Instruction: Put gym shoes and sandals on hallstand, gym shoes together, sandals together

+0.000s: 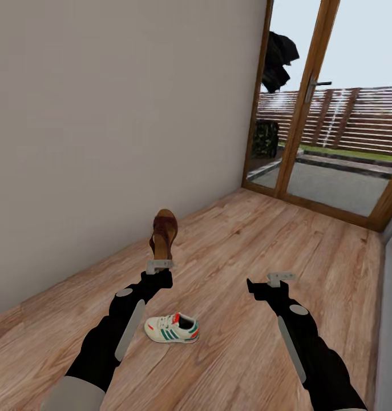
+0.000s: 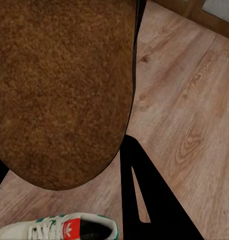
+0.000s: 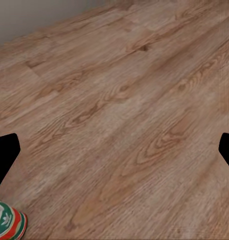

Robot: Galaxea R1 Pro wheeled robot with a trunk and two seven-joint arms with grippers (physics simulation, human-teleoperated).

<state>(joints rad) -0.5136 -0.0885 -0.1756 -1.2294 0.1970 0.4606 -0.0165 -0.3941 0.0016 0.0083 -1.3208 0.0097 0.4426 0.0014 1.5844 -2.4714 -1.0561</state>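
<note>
Our left gripper point(image 1: 160, 268) is closed on a sandal point(image 1: 163, 233), lifted off the floor point(image 1: 287, 240) for carrying; our right gripper point(image 1: 270, 281) hangs wide open with nothing in it, free for the gym shoe point(image 1: 173, 329) lying near us.

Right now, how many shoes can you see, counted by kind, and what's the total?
Dark brown leather sandal, held up by the left gripper: 1
Cream-white lace-up sneaker with green stripes, on the wood floor: 1
Total: 2
</note>
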